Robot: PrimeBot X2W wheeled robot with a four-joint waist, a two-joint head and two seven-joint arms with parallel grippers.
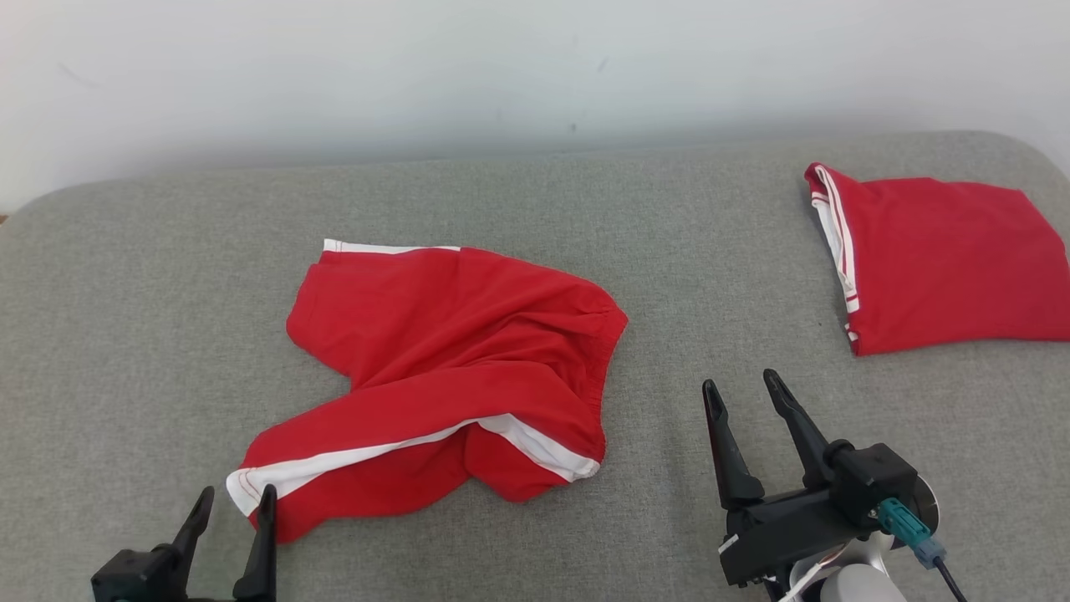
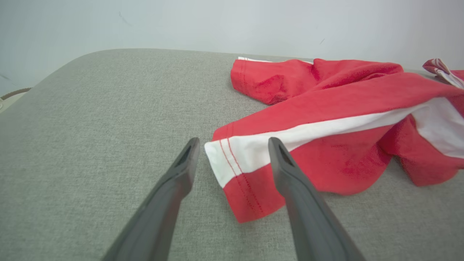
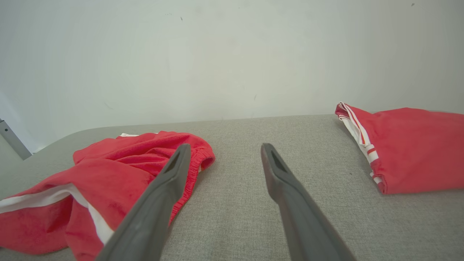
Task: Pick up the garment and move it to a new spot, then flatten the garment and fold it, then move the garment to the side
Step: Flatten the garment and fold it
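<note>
The garment [image 1: 451, 368] is a pair of red shorts with white side stripes, lying crumpled in the middle of the grey padded surface [image 1: 150, 293]. It also appears in the left wrist view [image 2: 326, 119] and at the left of the right wrist view [image 3: 101, 181]. My left gripper [image 1: 234, 500] is open at the lower left, its fingertips at the white-striped hem of one leg, with the hem corner lying between the fingers [image 2: 188, 159]. My right gripper [image 1: 742, 386] stands open over bare surface to the right of the shorts, holding nothing.
A second red garment [image 1: 945, 259] with white trim lies folded at the far right, also visible in the right wrist view [image 3: 409, 145]. A pale wall [image 1: 501, 67] rises behind the surface. Bare grey surface lies between the two garments.
</note>
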